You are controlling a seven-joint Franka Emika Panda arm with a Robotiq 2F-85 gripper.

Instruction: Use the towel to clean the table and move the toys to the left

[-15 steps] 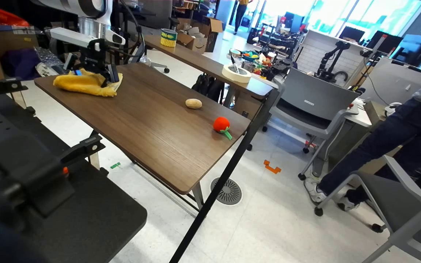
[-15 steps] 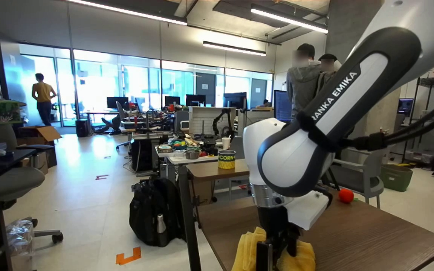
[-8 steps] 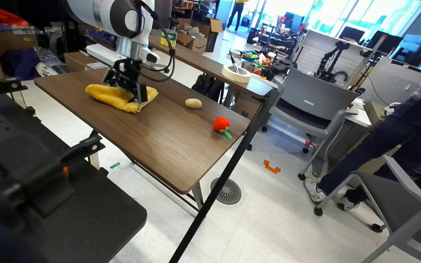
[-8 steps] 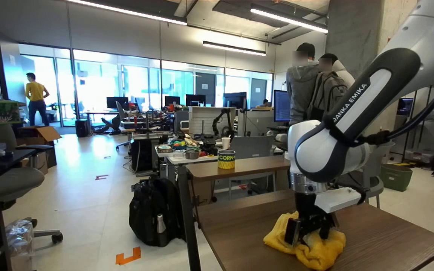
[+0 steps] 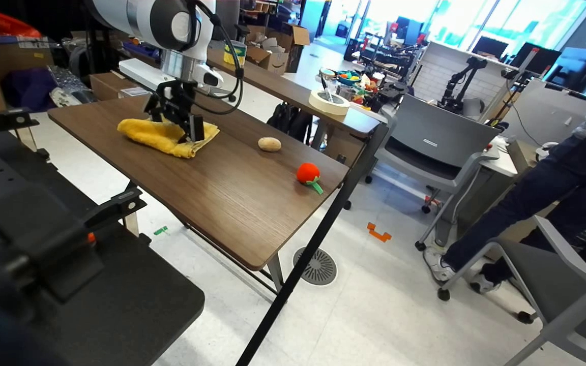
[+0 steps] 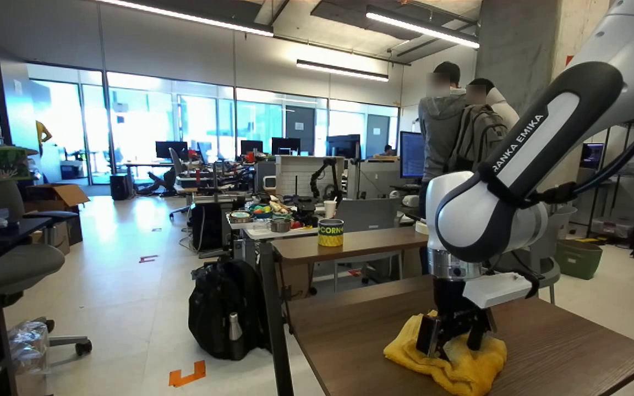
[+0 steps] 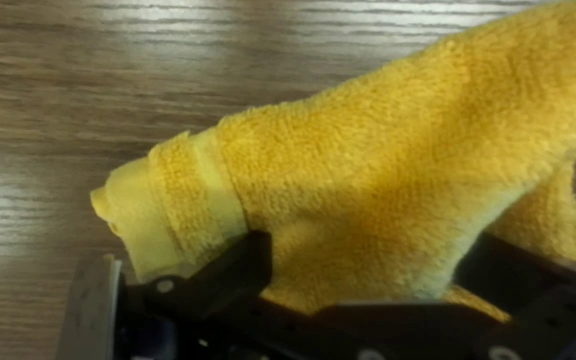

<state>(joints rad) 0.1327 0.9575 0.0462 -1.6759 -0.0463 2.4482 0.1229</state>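
Yellow terry makes up the towel [image 7: 393,165], rumpled on the brown bench [image 5: 222,188] roughly midway between its long edges and well short of the end where the red toy [image 5: 308,173] sits near a corner. The tan oval toy [image 5: 269,144] lies close to the long edge running to that corner, between towel and red toy, touching neither. Spread wide, the pincer [image 7: 368,245] presses into the towel, which bulges up inside the gap and is not visibly clamped. Wiping seems the step in hand, done by pushing rather than gripping; moving the toys looks yet to come. Next would call for steady downward pressure and a slide along the bench, stopping before the tan oval toy gets bumped.
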